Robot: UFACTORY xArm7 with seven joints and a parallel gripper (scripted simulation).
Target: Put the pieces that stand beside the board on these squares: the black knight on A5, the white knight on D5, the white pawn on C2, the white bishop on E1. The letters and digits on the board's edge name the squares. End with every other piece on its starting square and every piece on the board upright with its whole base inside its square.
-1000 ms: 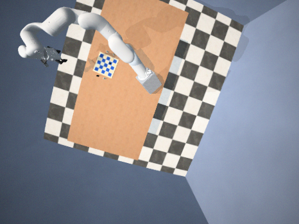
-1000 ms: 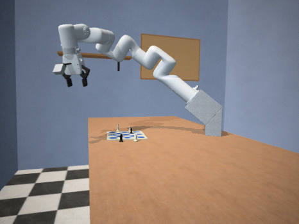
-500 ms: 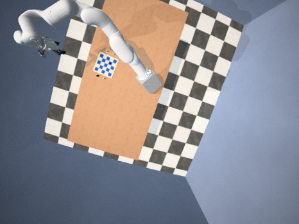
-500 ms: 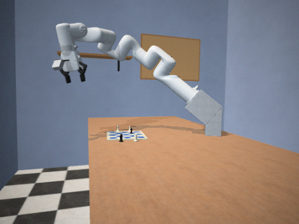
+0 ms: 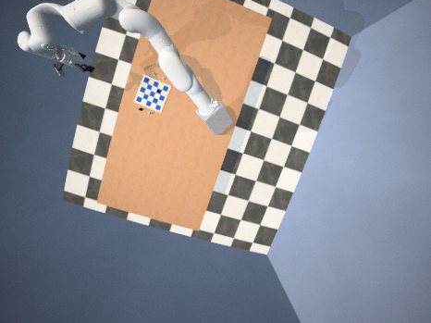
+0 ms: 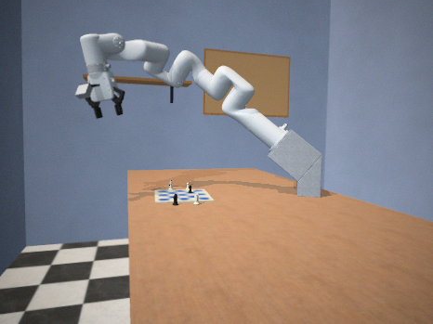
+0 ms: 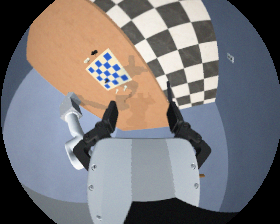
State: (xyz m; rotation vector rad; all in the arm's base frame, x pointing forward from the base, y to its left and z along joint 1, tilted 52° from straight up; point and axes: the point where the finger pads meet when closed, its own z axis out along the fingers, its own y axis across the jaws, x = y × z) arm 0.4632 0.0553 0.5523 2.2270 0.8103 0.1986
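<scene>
A small blue-and-white chessboard (image 5: 153, 93) lies near the long edge of the orange table opposite the arm's base; it also shows in the side view (image 6: 183, 195) and the wrist view (image 7: 108, 70). A black piece (image 5: 159, 91) stands on the board. A black piece (image 5: 141, 109) and a pale piece (image 5: 151, 113) stand beside one edge. In the side view they are the black piece (image 6: 175, 200) and the white piece (image 6: 197, 199). Small pale pieces (image 5: 155, 74) stand by the opposite edge. I cannot tell the piece types. My gripper (image 6: 107, 108) (image 5: 74, 66) is open and empty, high in the air, past the table's edge.
The arm's grey base block (image 5: 215, 119) stands on the table's long edge. A wall shelf (image 6: 139, 81) and a brown board hang behind the arm. The checkered floor (image 6: 60, 274) lies below the gripper.
</scene>
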